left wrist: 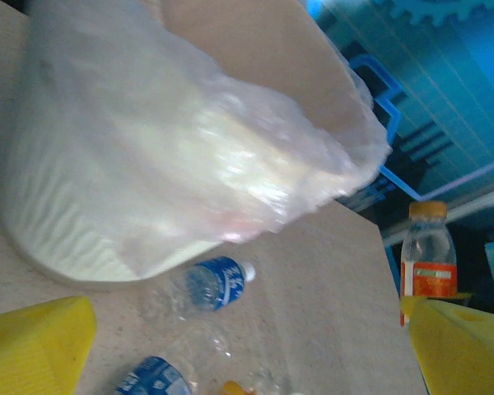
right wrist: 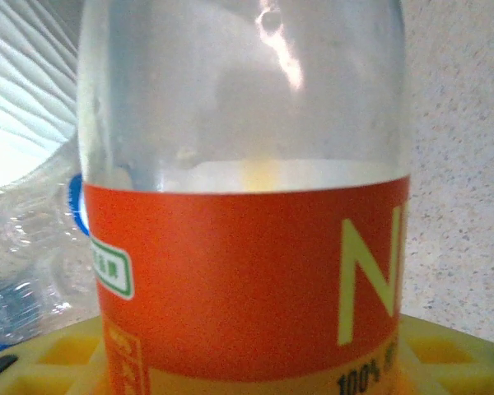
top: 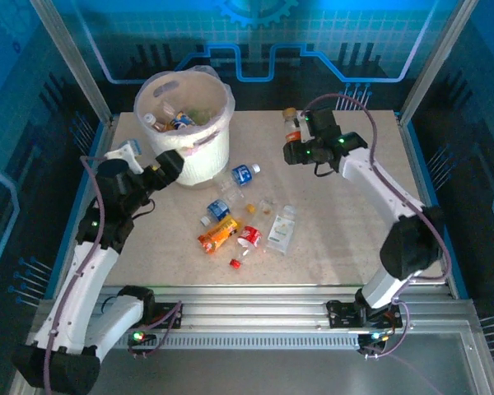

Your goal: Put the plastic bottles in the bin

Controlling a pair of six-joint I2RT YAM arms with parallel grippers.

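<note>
The white bin (top: 185, 123) with its bag liner stands at the back left, with several bottles inside. More plastic bottles lie mid-table: a blue-label one (top: 244, 174), another blue one (top: 218, 210), an orange one (top: 218, 236), a red one (top: 249, 236) and a white-label one (top: 281, 230). My right gripper (top: 294, 146) is shut on an upright orange-label bottle (right wrist: 247, 271) with an orange cap (top: 290, 113). My left gripper (top: 174, 164) is open beside the bin's wall (left wrist: 82, 222), facing the blue-label bottle (left wrist: 214, 284), its yellow fingers (left wrist: 33, 346) holding nothing.
A red cap (top: 235, 263) is on the red bottle's neck at the front of the bottle pile. A crushed clear bottle (top: 267, 207) sits among the others. Metal frame posts and blue walls enclose the table (top: 354, 239) at the back and sides.
</note>
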